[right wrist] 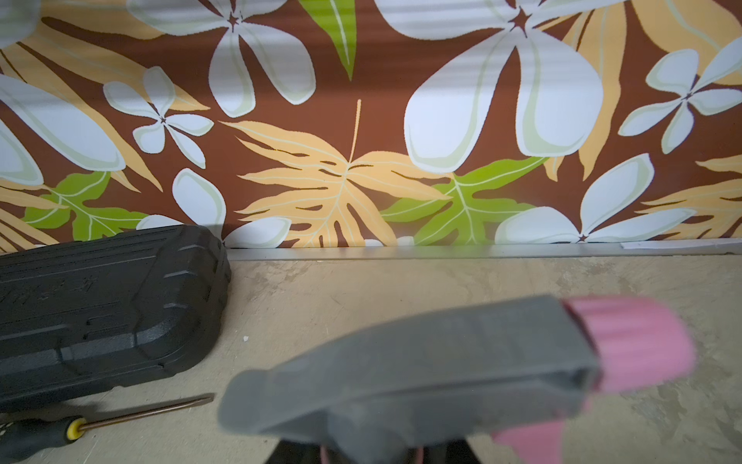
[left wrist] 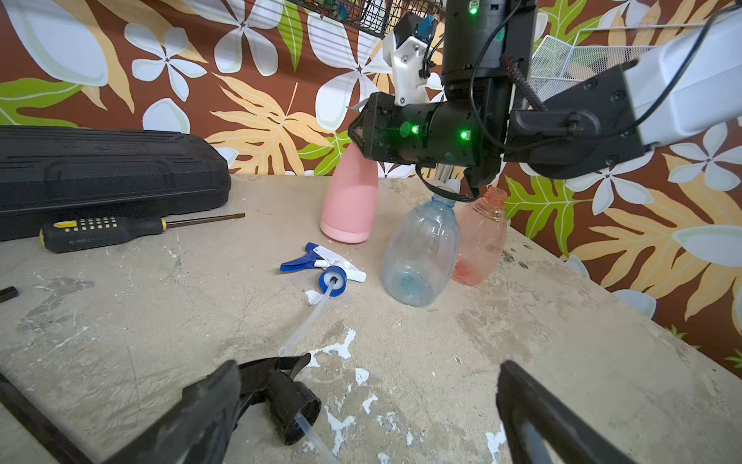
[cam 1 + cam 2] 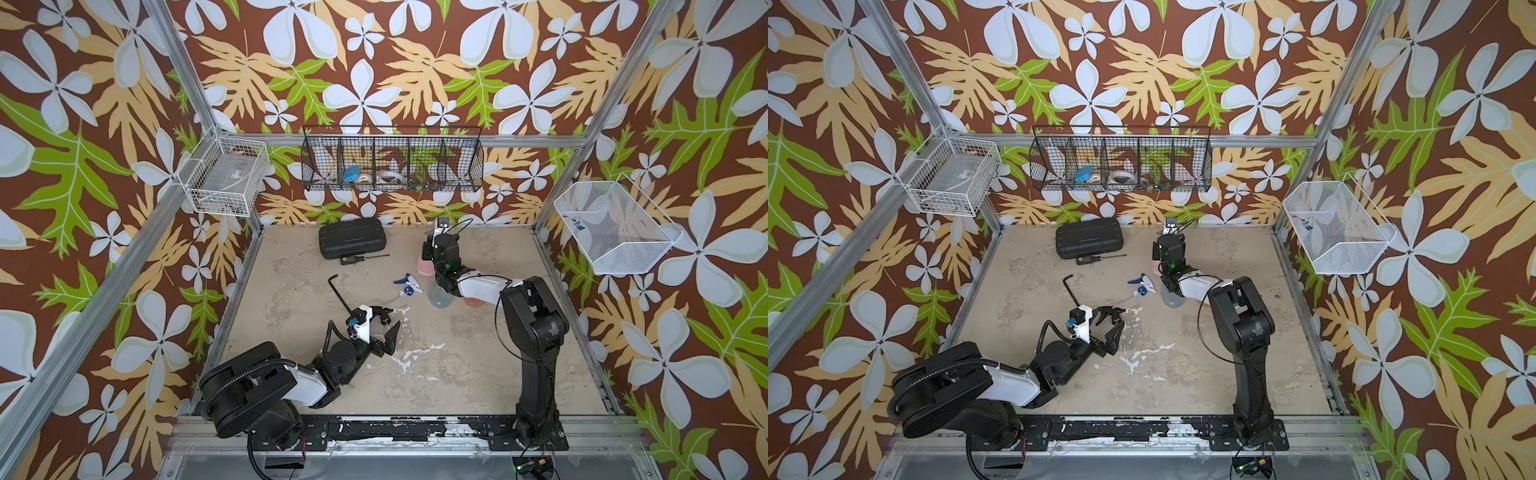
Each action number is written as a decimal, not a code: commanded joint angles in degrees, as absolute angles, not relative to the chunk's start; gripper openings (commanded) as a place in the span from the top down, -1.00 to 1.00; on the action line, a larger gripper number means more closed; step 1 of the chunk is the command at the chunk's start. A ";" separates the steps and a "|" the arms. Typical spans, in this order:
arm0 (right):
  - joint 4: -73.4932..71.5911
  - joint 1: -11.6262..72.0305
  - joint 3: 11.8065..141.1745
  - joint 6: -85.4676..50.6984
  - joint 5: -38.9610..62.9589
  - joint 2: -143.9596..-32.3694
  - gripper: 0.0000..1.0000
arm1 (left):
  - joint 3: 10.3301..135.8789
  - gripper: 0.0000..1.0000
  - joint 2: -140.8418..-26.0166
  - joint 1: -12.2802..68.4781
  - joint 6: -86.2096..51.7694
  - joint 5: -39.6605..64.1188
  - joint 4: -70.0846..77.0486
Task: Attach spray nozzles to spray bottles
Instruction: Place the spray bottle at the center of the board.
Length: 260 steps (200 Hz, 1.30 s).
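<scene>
- Farthest left, your black L-shaped metal hex key (image 3: 338,291) lies flat. Behind it sit the black ribbed plastic case (image 3: 352,237) and a black-and-yellow screwdriver (image 3: 361,258).
- The right wrist view shows raised lettering on the case lid, too faint to read.
- Your left gripper (image 2: 367,369) is spread wide and holds nothing.
- Only the left wrist view shows the all-black trigger spray nozzle (image 2: 281,397), lying on the table between that gripper's fingers, close to 1 of them. In both top views you cannot pick it out from the black gripper.
- The white and blue trigger spray nozzle (image 3: 407,284) lies on its side, just left of the bottles.
- 3 bottles stand upright, close together: the opaque pink cone-shaped bottle (image 2: 349,201), the clear bluish rounded bottle (image 2: 421,249) and the translucent orange rounded bottle (image 2: 480,237). The right arm largely covers the orange bottle from above.
- Your right gripper (image 1: 375,454) is narrow, closed on the pink and grey trigger spray nozzle (image 1: 441,361) at the pink bottle's top. Only the right wrist view shows that nozzle.
</scene>
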State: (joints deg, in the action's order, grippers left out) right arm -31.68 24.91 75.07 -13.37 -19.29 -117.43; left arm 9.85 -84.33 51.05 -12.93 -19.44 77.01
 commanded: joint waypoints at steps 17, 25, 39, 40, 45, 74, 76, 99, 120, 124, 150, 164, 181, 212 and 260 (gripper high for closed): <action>-29.87 25.28 73.25 -14.15 -18.46 -115.87 0.16 | 9.81 -0.99 -83.77 50.95 -12.26 -20.30 77.43; -29.78 25.31 72.84 -14.02 -18.33 -115.46 0.13 | 9.75 -0.99 -83.68 50.89 -12.27 -20.26 77.43; -29.41 25.67 72.43 -13.53 -18.42 -114.82 0.08 | 9.70 -0.99 -83.73 50.90 -12.20 -20.33 77.43; -29.42 25.67 72.38 -13.53 -18.48 -114.76 0.08 | 9.68 -0.99 -83.74 50.90 -12.16 -20.36 77.43; -29.42 25.89 72.18 -13.28 -18.62 -114.50 0.06 | 9.75 -0.99 -83.68 50.91 -12.21 -20.34 77.43; -28.61 26.43 70.91 -13.22 -18.63 -113.34 -0.10 | 9.66 -0.99 -83.43 50.94 -11.91 -20.29 77.48; -28.63 26.44 70.83 -13.25 -18.63 -113.36 -0.11 | 9.56 -0.99 -83.46 50.92 -11.92 -20.36 77.49; -28.11 26.63 69.32 -14.21 -18.68 -112.29 -0.23 | 9.38 -0.99 -82.77 50.97 -11.41 -20.96 77.26; -27.62 26.97 68.52 -14.74 -18.72 -111.77 -0.34 | 9.15 -0.99 -82.28 50.91 -11.13 -22.15 77.24; -27.62 27.08 68.45 -14.76 -18.65 -111.71 -0.36 | 9.16 -0.99 -82.12 50.97 -11.16 -22.10 77.10; -26.37 27.55 68.51 -14.34 -18.01 -110.59 -0.44 | 9.35 -0.99 -82.08 50.91 -11.02 -22.19 76.51; -25.37 27.62 68.25 -14.56 -18.27 -109.65 -0.47 | 9.40 -0.99 -82.18 50.95 -10.91 -22.32 76.40; -24.72 27.69 66.99 -15.27 -18.65 -107.86 -0.50 | 9.79 -0.99 -82.31 50.91 -11.04 -22.24 75.71; -22.81 27.94 63.93 -17.15 -17.79 -103.96 -0.52 | 10.45 -0.99 -82.02 50.89 -11.24 -22.35 73.63; -22.98 29.94 54.16 -20.53 -18.70 -93.71 -0.48 | 12.97 -0.99 -80.35 50.91 -11.04 -26.28 66.23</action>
